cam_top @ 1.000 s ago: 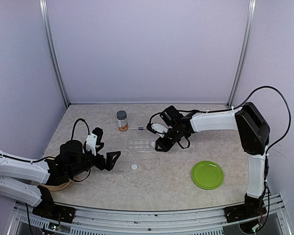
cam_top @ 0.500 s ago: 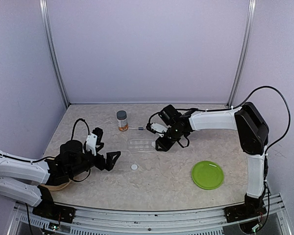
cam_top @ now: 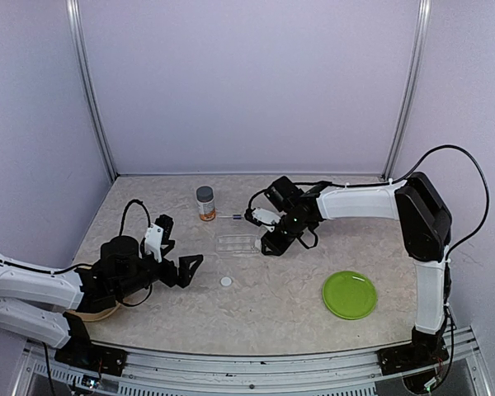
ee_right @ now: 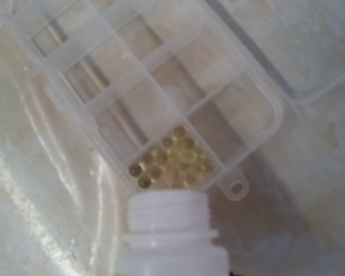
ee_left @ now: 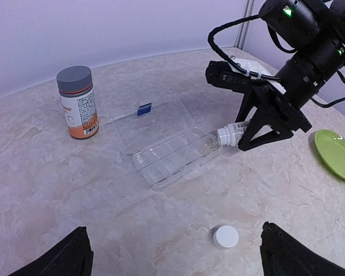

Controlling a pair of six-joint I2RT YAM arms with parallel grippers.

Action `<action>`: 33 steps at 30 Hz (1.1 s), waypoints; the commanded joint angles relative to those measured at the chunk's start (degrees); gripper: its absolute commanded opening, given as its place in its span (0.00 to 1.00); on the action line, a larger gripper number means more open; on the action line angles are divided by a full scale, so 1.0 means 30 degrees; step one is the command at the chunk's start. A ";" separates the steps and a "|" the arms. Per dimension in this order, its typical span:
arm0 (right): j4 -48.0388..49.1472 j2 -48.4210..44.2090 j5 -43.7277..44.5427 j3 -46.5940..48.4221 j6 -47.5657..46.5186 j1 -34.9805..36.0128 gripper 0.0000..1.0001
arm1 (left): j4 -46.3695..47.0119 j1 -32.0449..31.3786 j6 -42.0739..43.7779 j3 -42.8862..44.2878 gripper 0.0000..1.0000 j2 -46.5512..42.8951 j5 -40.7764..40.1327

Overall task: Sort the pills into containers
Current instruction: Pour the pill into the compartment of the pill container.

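A clear bottle (cam_top: 205,203) with a gray cap and a white-and-orange label stands upright at the back; it also shows in the left wrist view (ee_left: 77,102). My right gripper (cam_top: 268,233) is shut on the small white bottle (ee_left: 233,133), tilted with its open threaded mouth (ee_right: 169,215) at the right end of a clear compartment box (cam_top: 237,244). Several small yellow pills (ee_right: 172,158) lie in that end compartment. The small bottle's white cap (ee_left: 226,236) lies loose on the table. My left gripper (ee_left: 175,261) is open and empty, raised over the table near the cap.
A flat green plate (cam_top: 349,294) lies at the front right. A thin stick with a blue tag (ee_left: 139,110) lies between the upright bottle and the box's open lid. A tan plate edge (cam_top: 103,312) shows under my left arm.
My right gripper with the small bottle has not moved. The left arm has not moved.
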 commanded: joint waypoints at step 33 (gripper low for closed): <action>0.3868 -0.1743 -0.0628 -0.2654 0.0238 0.0221 0.12 | 0.0133 0.0158 0.0176 0.0444 0.99 0.0046 -0.0019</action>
